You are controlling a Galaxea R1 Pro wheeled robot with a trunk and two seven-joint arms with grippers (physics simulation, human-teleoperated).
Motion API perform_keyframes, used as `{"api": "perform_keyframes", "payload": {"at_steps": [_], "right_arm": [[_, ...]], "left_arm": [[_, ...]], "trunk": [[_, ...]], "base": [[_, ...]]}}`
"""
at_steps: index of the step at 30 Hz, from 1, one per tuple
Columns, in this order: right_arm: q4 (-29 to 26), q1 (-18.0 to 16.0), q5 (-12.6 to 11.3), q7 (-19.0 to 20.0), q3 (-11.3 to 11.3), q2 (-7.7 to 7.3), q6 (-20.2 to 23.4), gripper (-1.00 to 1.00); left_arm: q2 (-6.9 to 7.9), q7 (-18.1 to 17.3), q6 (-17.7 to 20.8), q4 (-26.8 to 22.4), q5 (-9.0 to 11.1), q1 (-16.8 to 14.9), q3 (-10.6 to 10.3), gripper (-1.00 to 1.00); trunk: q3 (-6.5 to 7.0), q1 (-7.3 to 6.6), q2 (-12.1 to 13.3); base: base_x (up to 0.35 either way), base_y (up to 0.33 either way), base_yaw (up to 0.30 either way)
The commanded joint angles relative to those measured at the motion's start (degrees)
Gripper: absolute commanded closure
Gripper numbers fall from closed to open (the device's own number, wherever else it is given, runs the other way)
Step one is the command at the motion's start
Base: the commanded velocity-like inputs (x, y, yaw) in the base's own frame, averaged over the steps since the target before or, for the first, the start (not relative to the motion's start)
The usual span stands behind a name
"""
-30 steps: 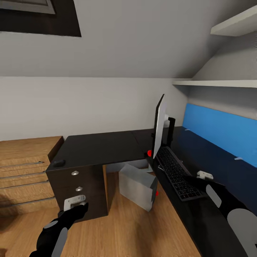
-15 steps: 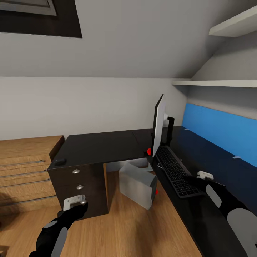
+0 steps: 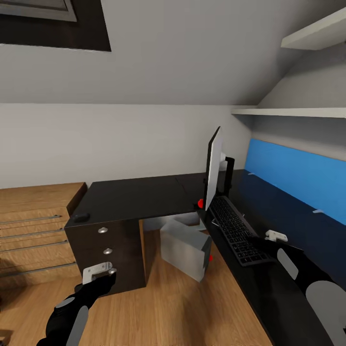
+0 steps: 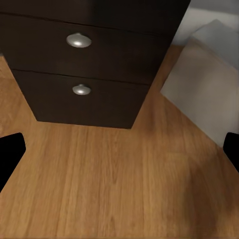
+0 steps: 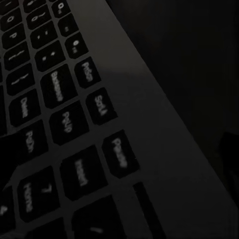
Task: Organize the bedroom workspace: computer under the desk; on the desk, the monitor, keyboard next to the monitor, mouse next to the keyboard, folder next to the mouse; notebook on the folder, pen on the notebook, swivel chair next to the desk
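The keyboard lies on the black desk right beside the monitor, which stands edge-on to the head camera. The right gripper sits at the keyboard's near corner, can't tell if its jaws are open or closed. The left gripper hangs low in front of the 3 drawers, jaws spread wide, nothing in them. The grey computer is on the floor under the desk, and the mouse is at the desk's left corner.

even soft light; right wrist view dim and blurred.
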Motion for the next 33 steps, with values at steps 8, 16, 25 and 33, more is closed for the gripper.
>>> {"api": "perform_keyframes", "payload": {"at_steps": [8, 16, 25, 33], "right_arm": [[0.8, 0.0, -0.3, -0.5, 0.4, -0.06, 0.4, -1.00], [0.8, 0.0, -0.3, -0.5, 0.4, 0.00, 0.3, -1.00], [0.8, 0.0, -0.3, -0.5, 0.7, 0.15, 0.3, -1.00], [0.8, 0.0, -0.2, -0.5, 0.7, 0.18, 0.2, -1.00]], "left_arm": [[-0.04, 0.4, 0.3, -0.1, 0.6, 0.0, 0.1, -1.00], [-0.12, 0.4, 0.3, -0.1, 0.6, 0.0, 0.2, -1.00], [-0.12, 0.4, 0.3, 0.0, 0.6, 0.0, 0.2, -1.00], [-0.07, 0.6, 0.3, 0.6, 0.6, 0.0, 0.3, -1.00]], "trunk": [[-0.07, -0.01, 0.0], [0.47, -0.67, 1.2], [2.08, -2.65, 4.8], [3.52, -4.41, 8.0]], "base": [[-0.095, 0.000, 0.000], [-0.004, 0.000, 0.000], [0.000, 0.000, 0.000], [0.000, 0.000, 0.000]]}}
